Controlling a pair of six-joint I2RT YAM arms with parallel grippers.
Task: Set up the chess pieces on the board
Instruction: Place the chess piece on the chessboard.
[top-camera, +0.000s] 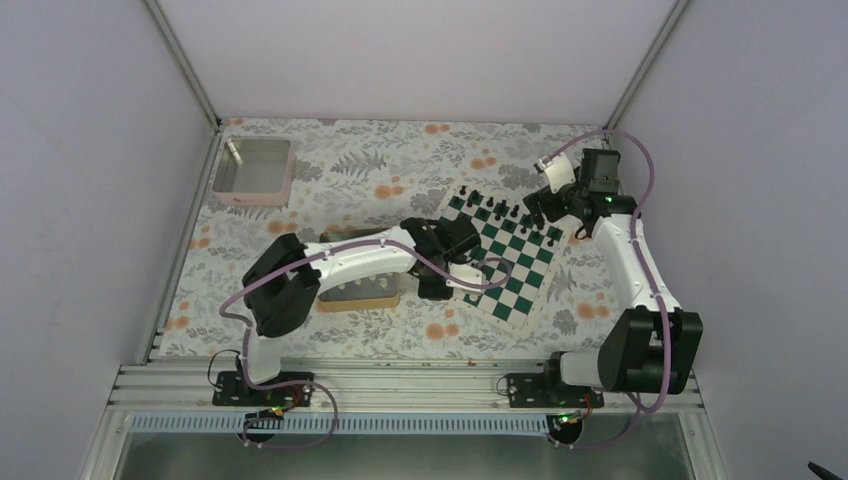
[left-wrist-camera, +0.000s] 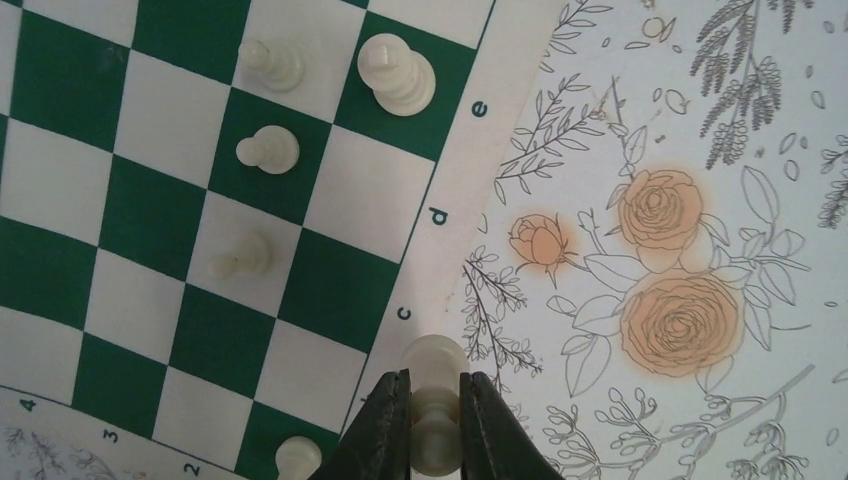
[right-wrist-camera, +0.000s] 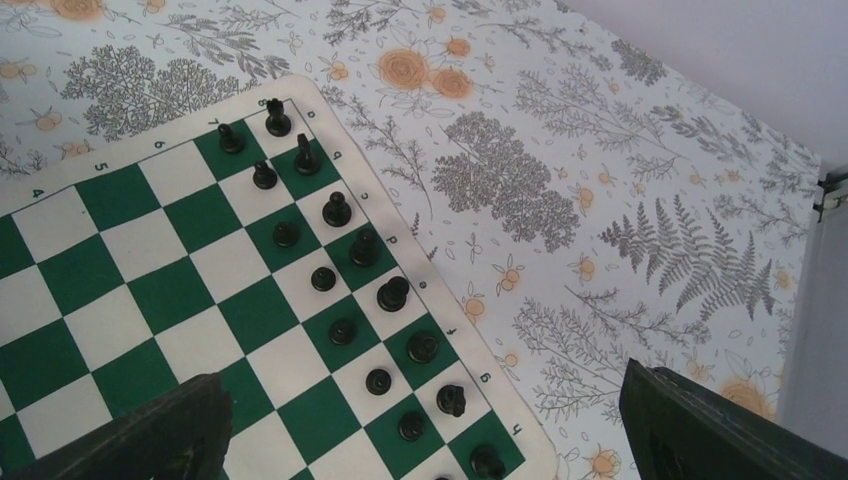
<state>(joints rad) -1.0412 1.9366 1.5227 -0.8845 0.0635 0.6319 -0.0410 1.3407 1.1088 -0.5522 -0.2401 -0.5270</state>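
Floral cloth (left-wrist-camera: 680, 200) under the board (left-wrist-camera: 330, 290). Your left gripper (left-wrist-camera: 436, 420) is clamped on a cream piece (left-wrist-camera: 437, 365), possibly a pawn, over the border by file c. Your right gripper (right-wrist-camera: 430, 415): fingers spread wide above the black pieces (right-wrist-camera: 337, 210).

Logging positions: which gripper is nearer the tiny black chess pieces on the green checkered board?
Right. The right gripper hovers beside the black pieces; the left gripper, holding a cream piece, is at the board's opposite edge.

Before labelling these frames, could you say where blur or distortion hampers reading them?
Left wrist: the held cream piece is soft, the board's border bows at lower left. Right wrist: black pieces crisp, the right gripper's fingers blurred. Top external: black pieces too small to identify.
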